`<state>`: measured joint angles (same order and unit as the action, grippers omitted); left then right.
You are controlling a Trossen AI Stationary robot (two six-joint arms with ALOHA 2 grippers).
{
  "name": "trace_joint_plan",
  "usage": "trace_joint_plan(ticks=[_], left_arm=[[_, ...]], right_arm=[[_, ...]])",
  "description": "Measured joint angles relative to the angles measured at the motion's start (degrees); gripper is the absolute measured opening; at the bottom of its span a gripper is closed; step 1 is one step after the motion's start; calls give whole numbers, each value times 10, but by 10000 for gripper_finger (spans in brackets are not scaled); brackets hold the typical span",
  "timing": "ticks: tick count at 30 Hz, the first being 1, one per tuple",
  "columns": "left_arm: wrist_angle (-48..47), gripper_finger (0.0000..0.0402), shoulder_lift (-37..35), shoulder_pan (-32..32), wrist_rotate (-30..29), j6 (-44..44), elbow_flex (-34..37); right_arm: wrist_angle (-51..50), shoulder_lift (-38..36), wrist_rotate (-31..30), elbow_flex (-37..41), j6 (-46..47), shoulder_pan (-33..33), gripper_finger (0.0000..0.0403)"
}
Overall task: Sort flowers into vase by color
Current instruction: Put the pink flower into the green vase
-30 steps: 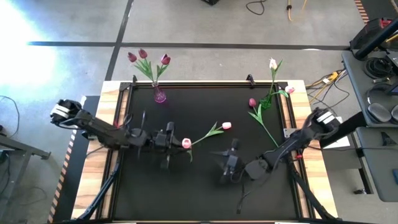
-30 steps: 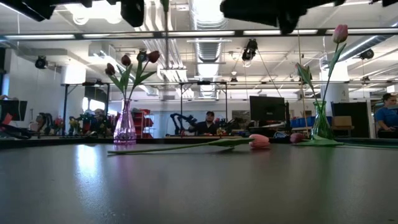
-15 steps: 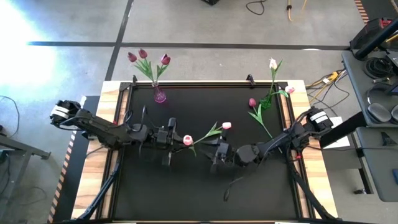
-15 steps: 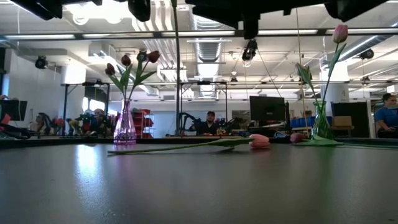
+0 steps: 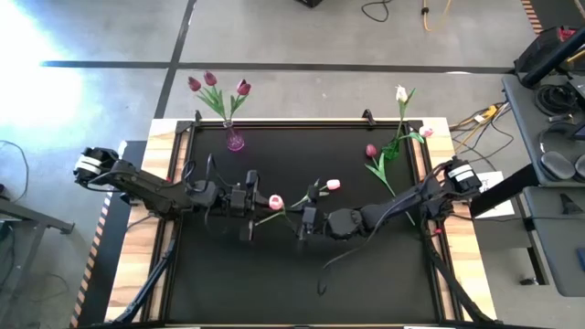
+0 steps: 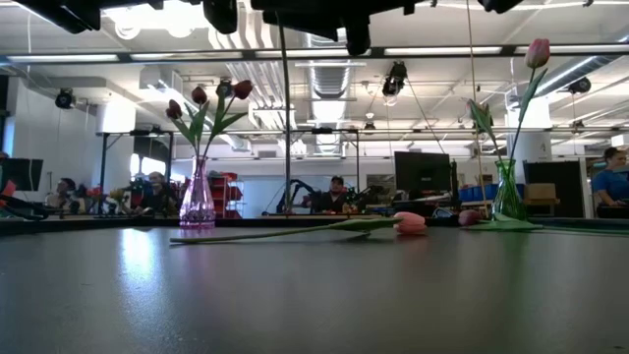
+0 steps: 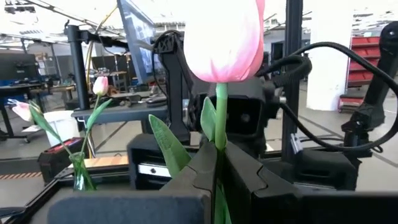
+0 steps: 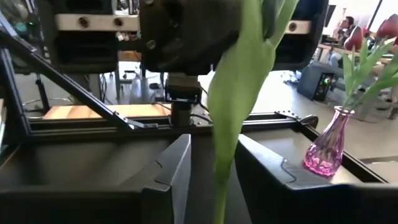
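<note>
Above the middle of the black table (image 5: 228,283), in the high view, the left gripper (image 5: 259,203) is seen clamped on the stem of a pink tulip (image 5: 275,202), whose head stands just beyond its fingertips. The right gripper (image 5: 303,222) is placed close opposite, at the lower stem and leaves of the same flower. A second pink tulip (image 5: 332,185) lies on the table just behind the two grippers. A purple vase (image 5: 235,140) with three dark magenta tulips (image 5: 210,80) stands at the far edge on the left gripper's side; a green vase (image 5: 391,152) with pale tulips (image 5: 400,93) stands at the far edge on the right gripper's side, with a dark tulip (image 5: 370,150) lying beside it.

In the low view, the lying tulip (image 6: 409,223) is shown flat on the table between the purple vase (image 6: 197,197) and the green vase (image 6: 507,195); both arms show only as dark shapes overhead.

In the left wrist view, the fingers (image 7: 202,168) are pressed together on the green stem, and the pink head (image 7: 225,38) rises directly above them.

In the right wrist view, the fingers (image 8: 175,165) stand apart, a green leaf (image 8: 233,106) hanging between them without a visible grip. The purple vase (image 8: 328,148) is seen to one side beyond them.
</note>
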<state>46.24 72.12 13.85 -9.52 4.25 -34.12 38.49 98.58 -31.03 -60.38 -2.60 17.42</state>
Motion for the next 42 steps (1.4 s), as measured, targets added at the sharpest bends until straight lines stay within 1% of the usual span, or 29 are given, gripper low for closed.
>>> trace_joint_plan(ticks=[2,6,7,10,14,17,22,24,29,35,38,42], left_arm=[[-2,0,0,0,0,0,1],[-1,7,0,0,0,-1,1],[-1,12,0,0,0,-1,1],[-3,32,0,0,0,6,1],[-9,68,0,0,0,10,7],[0,97,0,0,-3,11,22],[65,139,0,-1,-19,8,69],[99,150,0,-1,-20,6,94],[166,161,0,-1,-20,-15,153],[237,162,0,-1,-21,-25,204],[247,162,0,-1,-21,-33,213],[245,162,0,-1,-21,-33,213]], right_arm=[[-11,4,-1,-10,1,-2,97],[-23,4,-5,-17,-6,-4,32],[-24,4,-5,-18,-13,-4,20],[-24,3,-5,-17,-19,-4,14],[-24,-6,-6,-13,-32,-6,13],[-36,-22,-26,-12,-51,-6,13],[-73,-64,-72,-11,-79,-8,12],[-98,-92,-99,-11,-94,-9,12],[-149,-185,-213,4,-146,-9,12],[-151,-326,-330,81,-196,-22,12],[-150,-394,-355,119,-219,-55,12],[-131,-470,-366,161,-248,-126,12]])
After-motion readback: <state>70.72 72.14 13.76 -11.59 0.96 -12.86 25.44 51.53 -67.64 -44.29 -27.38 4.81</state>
